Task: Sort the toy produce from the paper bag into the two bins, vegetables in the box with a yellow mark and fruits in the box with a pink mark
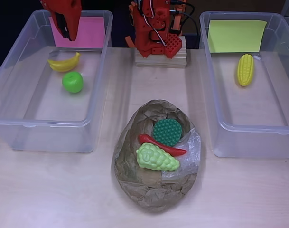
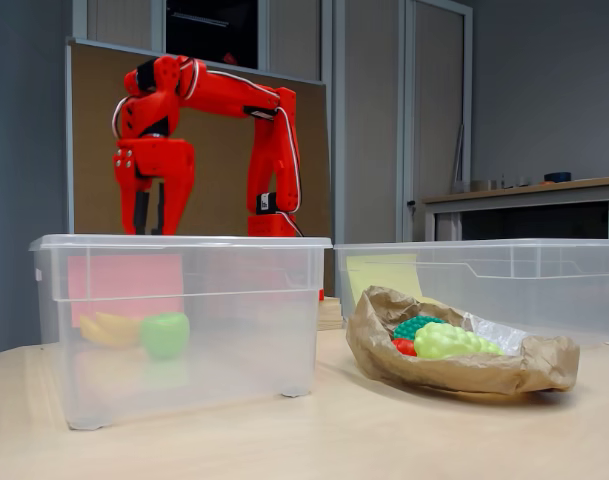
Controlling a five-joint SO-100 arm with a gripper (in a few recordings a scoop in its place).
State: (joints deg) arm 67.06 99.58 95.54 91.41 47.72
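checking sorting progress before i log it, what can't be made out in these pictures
- Gripper: overhead view cuts it off at the top edge; in the fixed view its fingertips are too dark to tell whether they are open.
- Red chili: its middle is hidden under the green grapes and the round green vegetable in the paper bag.
- Banana: blurred by the pink-marked bin's cloudy wall in the fixed view.
- Corn: hidden in the fixed view.

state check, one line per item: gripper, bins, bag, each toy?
gripper: open or closed unclear, empty, above pink bin
pink-marked bin: holds banana, green apple
yellow-marked bin: holds corn
paper bag: flattened open, holding grapes, red chili, dark green round toy
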